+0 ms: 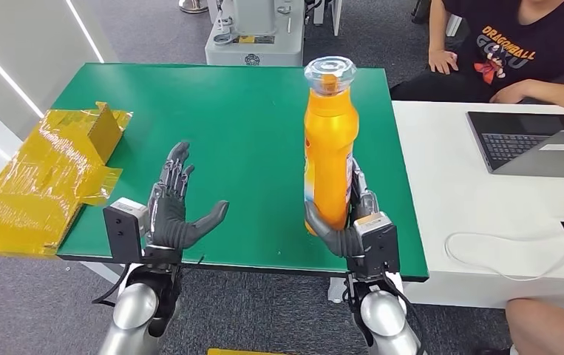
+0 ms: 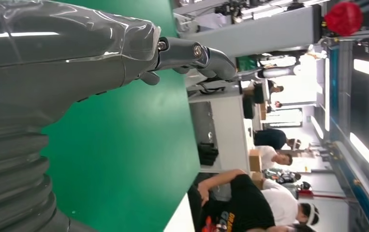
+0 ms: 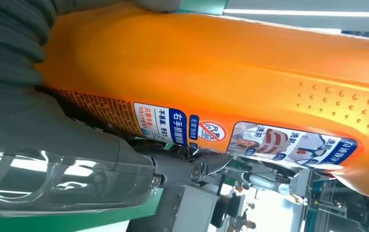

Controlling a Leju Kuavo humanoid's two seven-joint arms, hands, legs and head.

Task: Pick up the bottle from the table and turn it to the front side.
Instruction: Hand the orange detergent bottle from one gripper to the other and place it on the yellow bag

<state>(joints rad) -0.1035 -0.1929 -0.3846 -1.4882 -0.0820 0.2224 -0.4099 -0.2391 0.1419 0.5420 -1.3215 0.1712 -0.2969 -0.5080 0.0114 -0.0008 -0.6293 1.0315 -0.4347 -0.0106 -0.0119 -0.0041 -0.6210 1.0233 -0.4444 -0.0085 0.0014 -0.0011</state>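
Bottle (image 1: 330, 148) upright, clamped in right hand (image 1: 352, 222) fingers; left hand (image 1: 177, 211) fingers apart.

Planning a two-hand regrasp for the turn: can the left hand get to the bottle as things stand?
Probably yes. The left hand is open above the green table, and nothing lies between it and the orange bottle, which the right hand holds upright by its lower part. The upper body is free to grip.

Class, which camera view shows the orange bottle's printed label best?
The right wrist view: the label on the bottle is close and sharp. The head view shows the whole bottle in the right hand, label edge-on.
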